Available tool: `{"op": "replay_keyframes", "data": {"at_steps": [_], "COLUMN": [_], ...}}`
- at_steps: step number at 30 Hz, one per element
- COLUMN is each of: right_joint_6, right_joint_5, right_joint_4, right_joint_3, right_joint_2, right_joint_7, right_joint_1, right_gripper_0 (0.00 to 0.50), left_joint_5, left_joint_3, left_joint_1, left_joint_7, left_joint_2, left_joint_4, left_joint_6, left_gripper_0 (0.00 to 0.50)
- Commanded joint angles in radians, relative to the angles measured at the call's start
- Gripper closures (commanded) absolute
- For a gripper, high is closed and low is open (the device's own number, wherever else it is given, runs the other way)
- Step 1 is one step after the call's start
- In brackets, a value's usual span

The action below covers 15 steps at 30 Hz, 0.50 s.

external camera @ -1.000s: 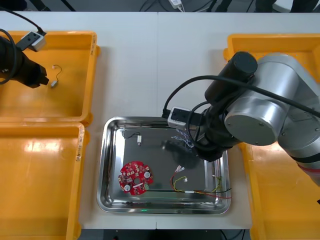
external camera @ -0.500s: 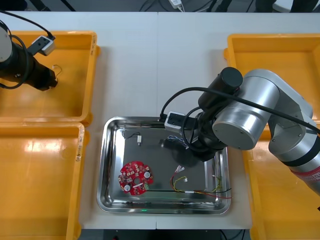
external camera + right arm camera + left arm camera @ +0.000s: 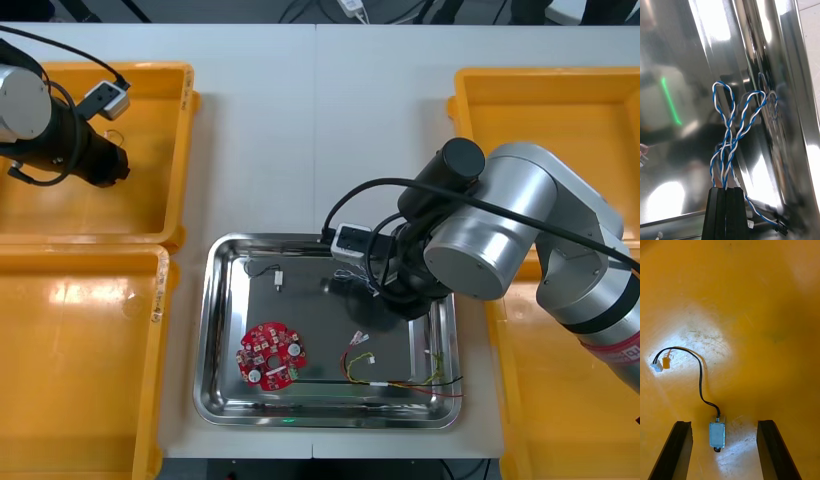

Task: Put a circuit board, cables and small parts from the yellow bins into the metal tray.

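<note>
My right gripper (image 3: 725, 213) is shut on a twisted blue and white cable (image 3: 731, 123), whose loops hang against the shiny floor of the metal tray (image 3: 215, 300). In the front view the right gripper (image 3: 368, 285) is low over the tray's far right part. A round red circuit board (image 3: 270, 355), a red and yellow cable (image 3: 400, 378) and a small metal part (image 3: 279, 279) lie in the tray. My left gripper (image 3: 724, 423) stands open in the far left yellow bin (image 3: 150, 210). Between its fingers lies a small metal part (image 3: 717, 434) with a black cable (image 3: 700, 378).
A second yellow bin (image 3: 60, 400) sits at the near left, and two more (image 3: 560, 90) stand at the right behind the right arm. The black cable in the left bin ends in a white plug (image 3: 657, 366).
My left gripper has moved right across the far left bin and now covers the small metal part. The right arm moved down, then held still with the cable.
</note>
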Motion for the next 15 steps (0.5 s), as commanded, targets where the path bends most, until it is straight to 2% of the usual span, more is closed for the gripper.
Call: {"op": "replay_keyframes", "data": {"at_steps": [1, 2, 3, 5, 8, 14, 15], "right_joint_6": [-0.008, -0.008, -0.008, -0.008, -0.008, 0.005, 0.012], "right_joint_5": [0.021, 0.023, 0.024, 0.026, 0.026, 0.016, 0.015], "right_joint_4": [-0.009, -0.009, -0.009, -0.009, -0.009, -0.014, -0.019], "right_joint_3": [0.014, 0.012, 0.012, 0.012, 0.012, -0.005, -0.011], "right_joint_2": [0.014, 0.015, 0.015, 0.014, 0.015, 0.015, 0.015], "right_joint_7": [0.036, 0.037, 0.037, 0.039, 0.039, 0.04, 0.042], "right_joint_1": [0.01, 0.01, 0.01, 0.008, 0.008, 0.008, 0.008], "right_gripper_0": [0.407, 0.315, 0.274, 0.128, 0.0, 0.0, 0.0], "left_joint_5": [0.001, 0.003, 0.003, 0.004, 0.01, 0.017, 0.017], "left_joint_3": [-0.033, -0.033, -0.031, -0.033, -0.033, -0.033, -0.033], "left_joint_1": [-0.043, -0.041, -0.041, -0.043, -0.043, -0.041, -0.041], "left_joint_7": [-0.006, -0.006, -0.007, -0.009, -0.009, -0.004, -0.004], "left_joint_2": [-0.008, -0.008, -0.01, -0.01, -0.008, -0.008, -0.008], "left_joint_4": [0.02, 0.025, 0.027, 0.036, 0.043, 0.043, 0.042], "left_joint_6": [-0.046, -0.052, -0.053, -0.057, -0.06, -0.058, -0.058], "left_gripper_0": [0.0, 0.0, 0.0, 0.0, 0.0, 0.0, 0.086]}}
